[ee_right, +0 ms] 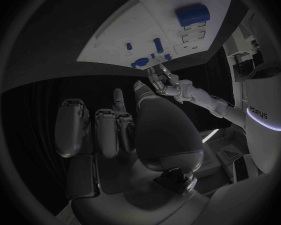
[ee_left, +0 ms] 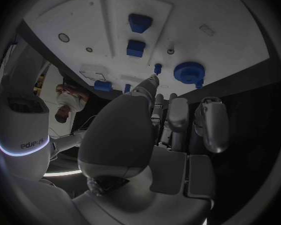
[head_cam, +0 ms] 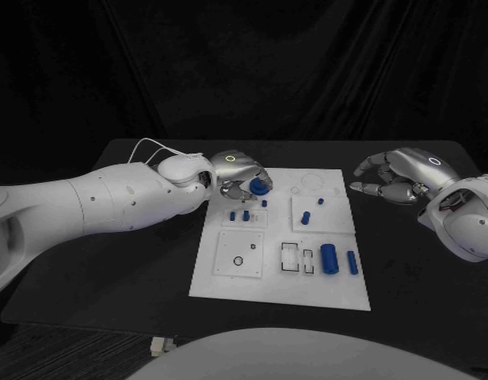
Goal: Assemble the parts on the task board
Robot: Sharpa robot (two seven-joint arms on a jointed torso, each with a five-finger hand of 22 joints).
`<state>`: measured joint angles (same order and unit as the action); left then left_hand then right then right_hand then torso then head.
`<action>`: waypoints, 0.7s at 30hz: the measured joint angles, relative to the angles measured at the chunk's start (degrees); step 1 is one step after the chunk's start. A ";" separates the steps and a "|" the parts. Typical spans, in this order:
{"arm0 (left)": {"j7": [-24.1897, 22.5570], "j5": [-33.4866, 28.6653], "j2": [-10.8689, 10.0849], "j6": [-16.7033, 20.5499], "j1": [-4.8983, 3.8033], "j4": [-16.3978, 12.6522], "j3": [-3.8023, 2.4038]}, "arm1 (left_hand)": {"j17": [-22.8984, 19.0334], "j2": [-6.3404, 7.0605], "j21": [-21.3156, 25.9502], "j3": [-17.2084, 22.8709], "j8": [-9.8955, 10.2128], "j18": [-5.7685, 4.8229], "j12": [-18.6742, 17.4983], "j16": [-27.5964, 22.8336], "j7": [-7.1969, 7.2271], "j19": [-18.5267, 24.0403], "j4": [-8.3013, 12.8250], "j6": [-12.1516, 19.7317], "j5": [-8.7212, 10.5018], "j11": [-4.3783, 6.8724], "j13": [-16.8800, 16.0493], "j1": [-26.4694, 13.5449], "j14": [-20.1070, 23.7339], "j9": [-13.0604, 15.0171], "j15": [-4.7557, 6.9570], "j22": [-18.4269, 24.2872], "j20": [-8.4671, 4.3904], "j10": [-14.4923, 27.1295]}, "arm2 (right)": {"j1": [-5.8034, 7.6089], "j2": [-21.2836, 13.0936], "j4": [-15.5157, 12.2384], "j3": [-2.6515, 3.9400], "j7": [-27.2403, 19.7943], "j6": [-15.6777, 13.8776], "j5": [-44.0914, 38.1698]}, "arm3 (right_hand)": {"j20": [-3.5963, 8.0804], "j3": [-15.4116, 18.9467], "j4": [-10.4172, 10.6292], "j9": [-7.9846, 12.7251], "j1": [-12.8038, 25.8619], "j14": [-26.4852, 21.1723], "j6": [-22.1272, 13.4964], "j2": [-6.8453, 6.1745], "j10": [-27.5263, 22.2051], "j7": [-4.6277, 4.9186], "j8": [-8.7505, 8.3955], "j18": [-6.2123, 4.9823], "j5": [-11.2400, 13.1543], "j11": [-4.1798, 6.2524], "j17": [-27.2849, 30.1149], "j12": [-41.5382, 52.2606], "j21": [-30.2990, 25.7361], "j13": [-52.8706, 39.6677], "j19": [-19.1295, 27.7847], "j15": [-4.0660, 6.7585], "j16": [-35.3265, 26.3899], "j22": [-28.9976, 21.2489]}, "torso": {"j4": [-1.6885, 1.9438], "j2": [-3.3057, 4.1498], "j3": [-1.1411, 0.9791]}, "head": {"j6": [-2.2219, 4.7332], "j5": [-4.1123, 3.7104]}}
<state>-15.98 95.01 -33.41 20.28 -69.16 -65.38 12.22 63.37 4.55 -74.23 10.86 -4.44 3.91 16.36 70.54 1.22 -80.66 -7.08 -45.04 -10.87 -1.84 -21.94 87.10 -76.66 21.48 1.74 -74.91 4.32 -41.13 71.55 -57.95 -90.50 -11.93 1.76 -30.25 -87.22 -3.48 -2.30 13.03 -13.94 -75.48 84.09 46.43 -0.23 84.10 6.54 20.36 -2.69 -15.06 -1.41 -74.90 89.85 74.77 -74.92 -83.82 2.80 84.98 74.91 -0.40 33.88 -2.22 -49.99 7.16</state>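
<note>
Progress looks partial from where I sit: on the task board [head_cam: 227,281] several small blue pegs [head_cam: 246,214] already stand upright in the far left panel, and two stand in the panel to its right, while the large blue cylinder [head_cam: 329,259] and a slimmer blue bar [head_cam: 352,263] lie loose on the near right of the board beside two open rectangular slots [head_cam: 298,258]. I judge those two, and the round piece, are still to be seated.

My left hand [head_cam: 236,176] hangs over the board's far left corner. The round blue part [head_cam: 259,188] sits at its fingertips, but I cannot tell whether they hold it; in the left wrist view that disc [ee_left: 189,72] appears flat on the board, its axis upright. The loose cylinder's long axis runs near to far.

My right hand [head_cam: 402,176] hovers off the board's far right, fingers loosely curled apart, holding nothing.
</note>
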 measured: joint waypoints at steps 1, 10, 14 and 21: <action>0.18 0.33 0.18 -0.09 0.05 0.12 0.00 | -0.17 0.14 0.28 0.27 -0.12 0.00 0.34 0.00 -0.16 0.00 0.24 -0.64 0.00 0.05 0.13 -0.14 0.00 -0.22 0.00 0.00 0.00 -0.60 | 0.00 0.01 0.02 0.00 0.00 0.02 0.00 | 0.00 0.00 0.00 0.00 0.00 0.00 0.00 0.00 0.00 0.00 0.00 0.00 0.00 0.00 0.00 0.00 0.00 0.00 0.00 0.00 0.00 0.00 | 0.00 -0.01 0.00 | 0.00 -0.02; 1.70 2.26 2.07 -1.28 0.65 1.62 -0.01 | -1.44 0.55 1.34 1.43 -0.50 0.01 2.57 0.24 -0.72 0.00 0.13 -2.57 0.00 0.21 0.06 -1.24 0.74 -1.17 0.08 0.00 0.00 -3.49 | -0.06 0.01 0.21 0.00 -0.01 0.31 0.00 | 0.00 0.00 0.00 0.00 0.00 0.00 0.00 0.00 0.00 0.00 0.00 0.00 0.00 0.00 0.00 0.00 0.00 0.00 0.00 0.00 0.00 0.00 | 0.00 -0.13 -0.08 | 0.00 -0.09; 2.11 2.64 2.78 -1.82 0.89 2.40 -0.01 | -1.77 0.72 1.49 1.90 -0.50 0.01 4.34 0.24 -0.72 -0.01 0.14 -2.57 0.00 0.08 -0.95 -1.81 0.82 -1.62 0.01 0.00 0.00 -4.42 | -0.08 0.01 0.22 -0.01 -0.01 0.43 0.00 | 0.00 0.00 0.00 0.04 0.00 0.00 0.00 0.00 0.00 0.00 0.00 0.00 -0.21 0.00 0.00 0.00 0.00 0.00 0.00 0.00 0.00 -0.01 | 0.00 -0.14 -0.09 | 0.00 -0.26; 2.40 2.98 3.49 -2.42 1.25 3.03 -0.01 | -2.09 0.72 1.49 2.29 -0.50 0.01 6.67 0.67 -0.70 -0.01 0.53 -2.98 0.00 0.09 -2.47 -1.82 1.01 -2.09 0.20 0.00 0.00 -4.82 | -0.11 -0.01 0.22 -0.01 -0.01 0.58 0.00 | 0.00 0.00 0.00 0.05 0.00 0.00 0.00 0.00 0.00 0.00 0.00 0.00 -0.21 0.00 0.00 0.00 0.00 0.00 0.00 0.00 0.00 -0.01 | -0.02 -0.12 -0.09 | 0.00 -0.46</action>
<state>-13.58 97.99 -29.92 17.85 -67.91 -62.35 12.20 61.28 5.27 -72.74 13.15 -4.94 3.92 23.03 71.21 0.52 -80.67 -6.55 -48.02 -10.87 -1.75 -24.41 85.29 -75.65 19.39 1.94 -74.90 4.31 -45.95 71.44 -57.97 -90.28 -11.94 1.75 -29.67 -87.22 -3.48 -2.30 13.03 -13.89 -75.48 84.09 46.42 -0.23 84.10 6.54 20.36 -2.69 -15.27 -1.41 -74.90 89.86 74.77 -74.92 -83.82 2.80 84.98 74.90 -0.42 33.76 -2.32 -49.99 6.70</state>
